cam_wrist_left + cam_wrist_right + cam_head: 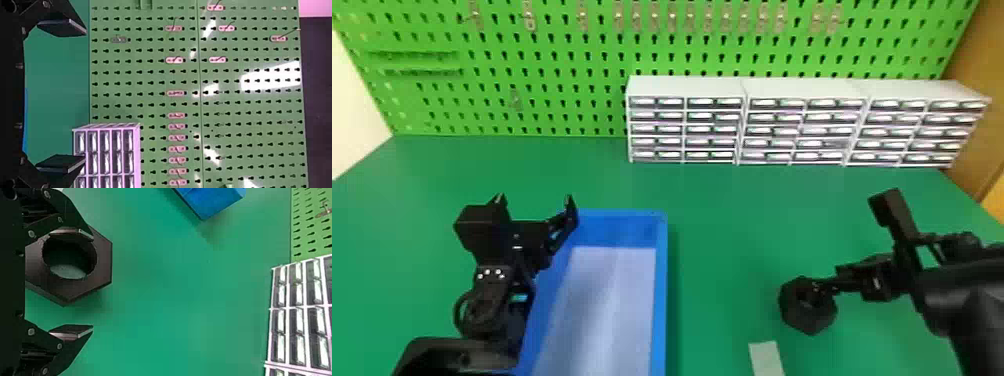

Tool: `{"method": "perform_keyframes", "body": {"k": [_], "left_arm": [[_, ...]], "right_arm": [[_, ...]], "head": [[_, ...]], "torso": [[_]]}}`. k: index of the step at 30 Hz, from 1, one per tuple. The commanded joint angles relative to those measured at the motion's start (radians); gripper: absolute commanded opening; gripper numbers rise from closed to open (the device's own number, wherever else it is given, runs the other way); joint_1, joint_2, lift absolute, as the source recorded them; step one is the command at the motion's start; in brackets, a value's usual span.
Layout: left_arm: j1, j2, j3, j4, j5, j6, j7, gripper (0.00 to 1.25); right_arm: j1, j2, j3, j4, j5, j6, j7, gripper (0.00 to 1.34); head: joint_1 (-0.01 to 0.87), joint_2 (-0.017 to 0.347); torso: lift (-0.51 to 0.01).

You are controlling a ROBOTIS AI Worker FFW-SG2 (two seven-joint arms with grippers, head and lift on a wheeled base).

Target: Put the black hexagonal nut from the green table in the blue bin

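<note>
Across the wide, flat green surface (pixel 722 200) we go, and there's the deep blue plastic bin (pixel 659 300), open-topped, ready for a drop. Beside it hangs the black two-fingered left tool (pixel 535 200), spread wide, empty. The black two-fingered right tool (pixel 89 282) is only partly open, gripping nothing: one finger over the hole, one outside, probably to pinch the wall of the chunky black hexagonal nut (pixel 809 319), lying right of the bin.

black nut (pixel 807 317): hexagonal, hole up, flat on green worktop (pixel 722 225) | blue bin (pixel 659 290): open-topped, pale inside, left of nut
</note>
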Motion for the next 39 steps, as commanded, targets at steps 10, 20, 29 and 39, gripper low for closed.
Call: {"method": "perform_keyframes", "body": {"k": [10, 20, 29, 39], "left_arm": [[-0.001, 0.001, 0.002, 0.000, 0.001, -0.004, 0.002, 1.11], [-0.004, 0.001, 0.002, 0.001, 0.001, -0.009, 0.002, 1.11], [-0.006, -0.001, 0.003, 0.001, 0.001, -0.012, 0.002, 1.11], [-0.009, 0.001, 0.008, 0.003, 0.003, -0.016, 0.002, 1.11]], "right_arm": [[-0.011, -0.006, 0.008, 0.062, -0.019, -0.019, -0.020, 0.89], [-0.016, -0.015, 0.020, 0.089, -0.029, -0.022, -0.026, 0.89], [-0.016, -0.015, 0.027, 0.112, -0.033, -0.027, -0.030, 0.89], [-0.010, -0.015, 0.037, 0.131, -0.042, -0.028, -0.034, 0.89]], "head": [[0.657, 0.057], [0.657, 0.057], [0.657, 0.057], [0.657, 0.057]], "torso": [[-0.095], [-0.095], [-0.095], [-0.095]]}}
